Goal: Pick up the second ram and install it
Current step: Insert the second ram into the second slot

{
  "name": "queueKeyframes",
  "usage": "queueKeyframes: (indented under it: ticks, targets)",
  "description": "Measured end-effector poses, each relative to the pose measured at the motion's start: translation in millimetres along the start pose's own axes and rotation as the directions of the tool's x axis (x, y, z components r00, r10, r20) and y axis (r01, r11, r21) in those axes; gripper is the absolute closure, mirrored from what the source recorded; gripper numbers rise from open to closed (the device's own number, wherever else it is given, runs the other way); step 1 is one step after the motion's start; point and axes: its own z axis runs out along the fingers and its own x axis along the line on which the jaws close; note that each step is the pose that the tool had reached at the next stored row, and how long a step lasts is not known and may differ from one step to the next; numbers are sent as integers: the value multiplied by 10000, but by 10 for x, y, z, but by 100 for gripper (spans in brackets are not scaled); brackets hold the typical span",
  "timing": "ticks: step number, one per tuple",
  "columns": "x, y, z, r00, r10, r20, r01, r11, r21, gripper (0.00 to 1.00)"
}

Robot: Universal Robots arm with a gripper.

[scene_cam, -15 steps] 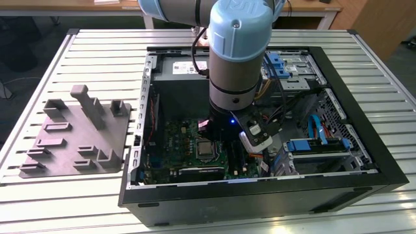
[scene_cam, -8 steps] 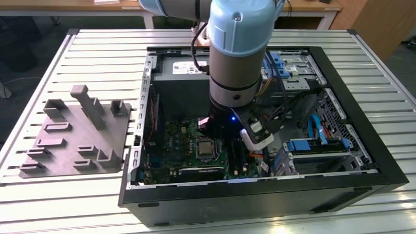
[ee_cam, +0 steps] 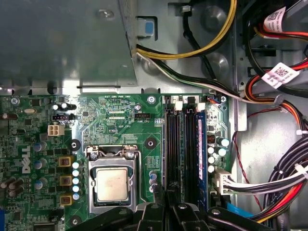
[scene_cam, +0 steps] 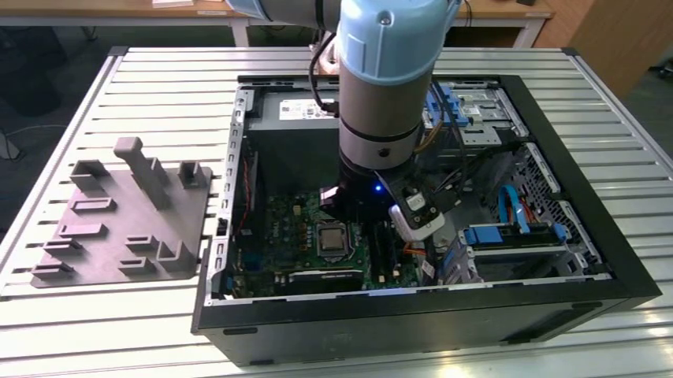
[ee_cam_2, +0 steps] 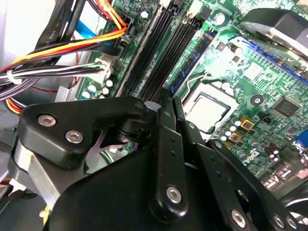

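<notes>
Gripper point(scene_cam: 370, 206) low inside the open computer case point(scene_cam: 589, 299) at frame centre, fingers together over the motherboard point(ee_cam: 120, 115) memory slots point(ee_cam: 180, 144), second ram point(ee_cam: 201, 154) upright in the outer slot

The second ram point(ee_cam_2: 192, 62), 1 long, narrow green-blue circuit strip, stands on edge over the motherboard's bank of black memory slots inside the open computer case. It runs parallel to the slots on the side nearest the processor socket, to that socket's right in the exterior view. The gripper point(ee_cam_2: 164, 98) pinches its middle. Whether it is fully seated cannot be told.
</notes>
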Motion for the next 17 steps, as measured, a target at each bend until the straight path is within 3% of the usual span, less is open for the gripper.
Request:
queueKeyframes:
  ticks: [5, 7, 17]
  targets:
    - [-2, 0, -62, 10000, 3, -3, -3, 10000, -41, 86]
    - [-4, 0, -62, 10000, 8, -9, -8, 9998, -177, 86]
    - [-117, 5, -52, 9999, 11, -117, -13, 9999, -170, 86]
